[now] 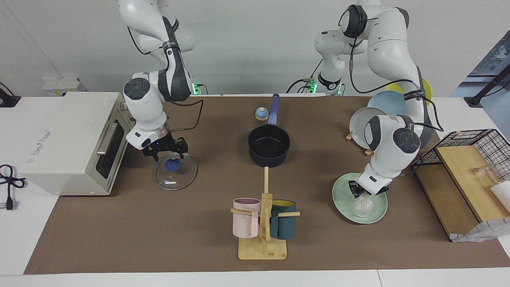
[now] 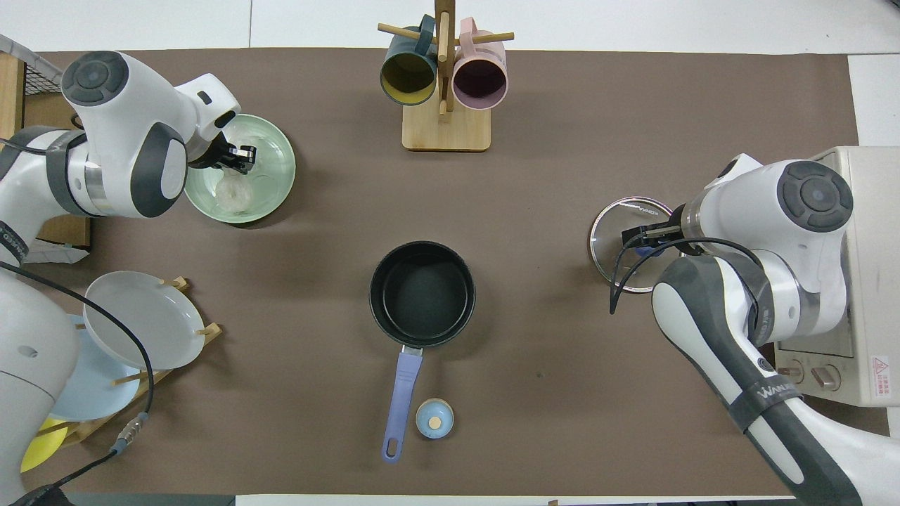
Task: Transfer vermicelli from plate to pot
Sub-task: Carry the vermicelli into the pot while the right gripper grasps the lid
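The mint-green plate (image 1: 378,213) (image 2: 278,186) lies toward the left arm's end of the table. One vermicelli bundle (image 1: 363,205) (image 2: 232,194) rests on it. My left gripper (image 1: 357,190) (image 2: 242,159) is down over the plate, fingers closing, right beside the bundle. The navy pot (image 1: 269,144) (image 2: 422,295) stands empty mid-table, its blue handle (image 1: 274,107) pointing toward the robots. My right gripper (image 1: 168,152) (image 2: 635,239) hangs open over a glass lid (image 1: 177,175) (image 2: 615,232).
A mug rack (image 1: 263,249) with a pink and a teal mug stands farther from the robots than the pot. A dish rack with a grey plate (image 1: 358,125), a toaster oven (image 1: 67,137), a wire basket (image 1: 474,145) and a small blue knob-shaped thing (image 1: 261,114) are around.
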